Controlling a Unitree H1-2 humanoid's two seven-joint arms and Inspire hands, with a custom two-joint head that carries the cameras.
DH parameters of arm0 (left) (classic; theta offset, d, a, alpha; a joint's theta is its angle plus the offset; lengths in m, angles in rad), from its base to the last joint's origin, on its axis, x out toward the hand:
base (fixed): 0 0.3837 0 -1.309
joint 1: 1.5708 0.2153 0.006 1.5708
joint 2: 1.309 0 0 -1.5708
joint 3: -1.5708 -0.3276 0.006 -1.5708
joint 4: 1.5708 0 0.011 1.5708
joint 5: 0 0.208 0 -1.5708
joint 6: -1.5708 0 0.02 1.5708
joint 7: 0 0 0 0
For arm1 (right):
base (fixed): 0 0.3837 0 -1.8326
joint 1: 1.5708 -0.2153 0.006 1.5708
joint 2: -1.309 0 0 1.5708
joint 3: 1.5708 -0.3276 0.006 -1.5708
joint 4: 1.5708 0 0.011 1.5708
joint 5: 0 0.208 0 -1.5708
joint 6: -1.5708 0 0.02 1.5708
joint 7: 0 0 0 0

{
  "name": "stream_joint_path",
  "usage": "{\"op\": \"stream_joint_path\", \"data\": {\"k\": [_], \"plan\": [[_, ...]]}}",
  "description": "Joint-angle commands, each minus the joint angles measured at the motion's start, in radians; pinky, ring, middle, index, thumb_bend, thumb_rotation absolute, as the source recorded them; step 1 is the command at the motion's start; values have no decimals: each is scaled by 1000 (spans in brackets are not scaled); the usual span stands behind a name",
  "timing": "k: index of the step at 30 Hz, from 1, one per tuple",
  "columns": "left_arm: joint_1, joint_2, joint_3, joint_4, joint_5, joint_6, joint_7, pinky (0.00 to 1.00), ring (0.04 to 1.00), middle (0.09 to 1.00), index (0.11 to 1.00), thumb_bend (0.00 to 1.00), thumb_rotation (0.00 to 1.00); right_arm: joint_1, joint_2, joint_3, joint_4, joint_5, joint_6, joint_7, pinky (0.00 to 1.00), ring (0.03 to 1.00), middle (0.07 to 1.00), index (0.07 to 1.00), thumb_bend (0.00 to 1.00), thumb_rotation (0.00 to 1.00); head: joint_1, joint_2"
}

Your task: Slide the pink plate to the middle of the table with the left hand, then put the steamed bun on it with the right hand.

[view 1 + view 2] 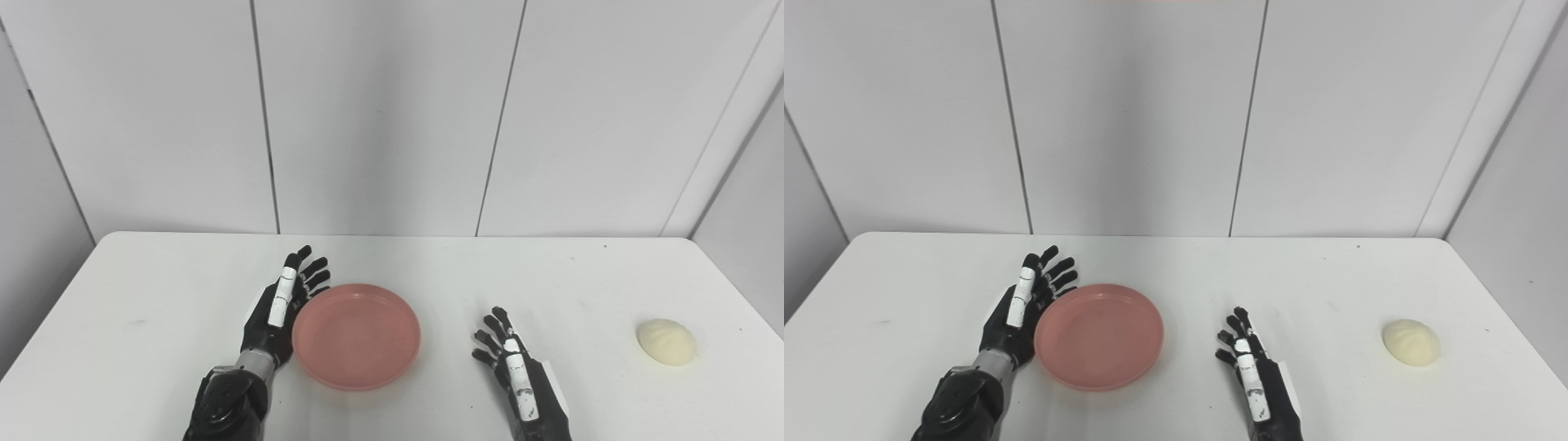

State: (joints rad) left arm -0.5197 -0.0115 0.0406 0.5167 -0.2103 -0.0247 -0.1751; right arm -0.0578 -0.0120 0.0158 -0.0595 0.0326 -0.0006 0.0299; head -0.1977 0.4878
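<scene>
No brand, label or writing can be read on anything here. One pink plate (pixel 356 335) sits on the white table (pixel 153 294), a little left of the table's centre line and toward the near edge, lying flat and holding nothing. One steamed bun (pixel 666 342), pale cream with pleated folds across its top, rests on the table far to the right, well apart from the plate and from both hands. Two hands are in view, both black with a white strip along one finger. The left hand (pixel 283 306) stands on its edge just beside the plate's left rim, fingers stretched out straight and slightly fanned, pointing away toward the wall; its palm side faces the plate and appears to touch the rim (whether it truly presses on it cannot be told from either view). It grasps nothing. The right hand (pixel 514 364) lies low over the table to the right of the plate, between plate and bun but nearer the plate, clear of both; its fingers are spread and lightly curled, holding nothing. Behind the table rises a wall of plain white panels (pixel 380 116), split by thin dark vertical seams, with angled panels closing in at the left and right sides. A few small dark specks mark the tabletop.
</scene>
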Motion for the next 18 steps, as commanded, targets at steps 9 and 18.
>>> {"op": "stream_joint_path", "data": {"k": [9,18], "plan": [[1,-20,7,-4,-1,16,11,855,897,878,938,854,876,6,24,44,-22,-75,1,-23,809,880,942,965,799,1000,-31,9],[0,-19,32,7,-9,19,16,879,897,890,932,837,847,-13,-7,45,-98,-262,-60,-101,779,848,883,870,699,998,-56,-6]]}}
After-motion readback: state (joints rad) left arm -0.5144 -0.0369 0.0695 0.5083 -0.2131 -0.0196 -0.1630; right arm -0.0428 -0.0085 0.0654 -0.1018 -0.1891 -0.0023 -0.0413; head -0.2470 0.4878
